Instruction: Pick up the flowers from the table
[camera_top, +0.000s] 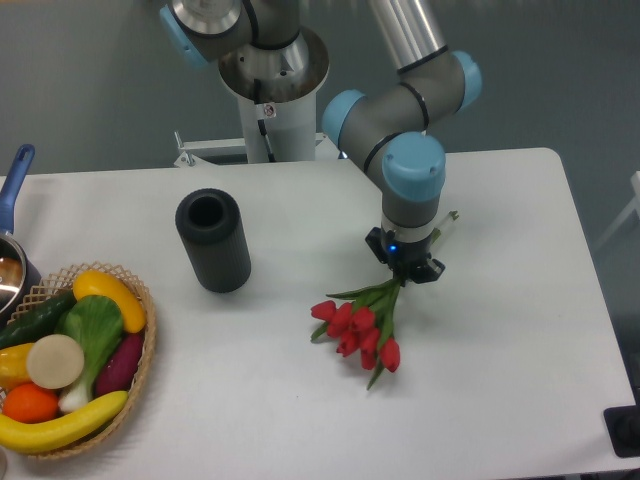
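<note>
1. The pincer (405, 268) is closed on the stems of the flowers (358, 324), just above the point where the leaves spread; its two fingers look drawn close together around the bundle, though the contact itself is small and partly hidden by the wrist.
2. The flowers run from the pincer down and to the left, toward the camera. That is their long axis: stem ends up at the pincer, with a thin tip poking out past the wrist on the far side, and the red buds at the low end.
3. Whether the buds touch the table (500, 330) or hang just clear of it cannot be told from this view; the bunch seems tilted, head down.
4. My judgement: the grip is made and the step in hand is the lift, so what counts is a straight rise that lets the heavy bud end swing free without slipping from the thin stems.
5. To the left of the flowers, well apart, stands an upright black cylinder (213, 240) with an open top.
6. Farther left of the flowers, at the table's edge, sits a wicker basket (146, 352) of toy fruit and vegetables (70, 355).
7. Nothing stands in the way above the flowers.
</note>
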